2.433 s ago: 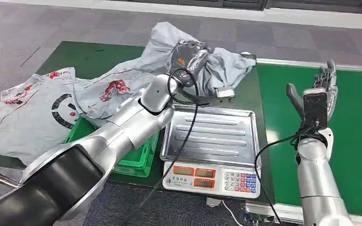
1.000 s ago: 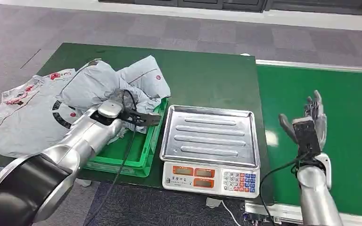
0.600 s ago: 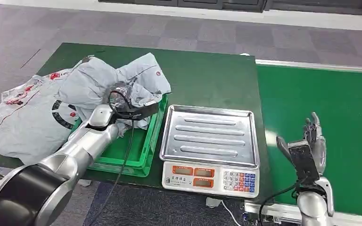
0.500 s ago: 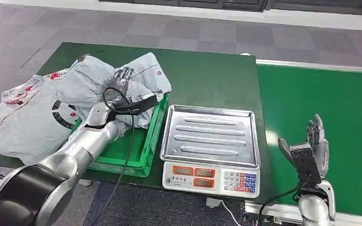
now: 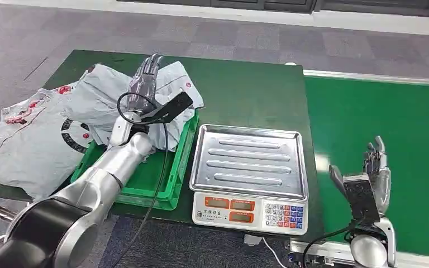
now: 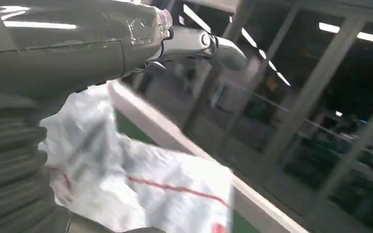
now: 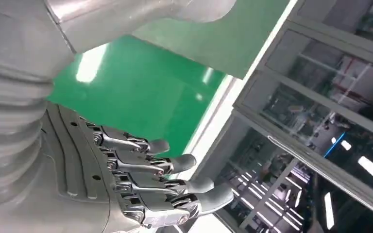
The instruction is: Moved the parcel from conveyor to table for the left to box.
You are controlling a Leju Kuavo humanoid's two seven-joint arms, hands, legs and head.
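The grey plastic parcel (image 5: 100, 95) with red print lies crumpled over the far end of the green crate (image 5: 165, 176) on the table. My left hand (image 5: 145, 75) is raised just above the parcel, fingers stretched out and apart, holding nothing. In the left wrist view the hand (image 6: 77, 43) hangs over the pale parcel (image 6: 136, 194). My right hand (image 5: 371, 176) stands upright over the near edge of the green conveyor belt (image 5: 385, 111), fingers apart and empty. Its spread fingers (image 7: 150, 177) appear over the belt (image 7: 141, 92) in the right wrist view.
A second flat grey bag (image 5: 28, 134) lies left of the crate, hanging over the table edge. A weighing scale (image 5: 248, 209) with a bare steel tray (image 5: 248, 162) stands between the crate and the belt. A black cable loops along my left arm.
My left hand carried the parcel from above the scale to the crate, let go of it and spread its fingers. My right hand sank toward the belt's near edge.
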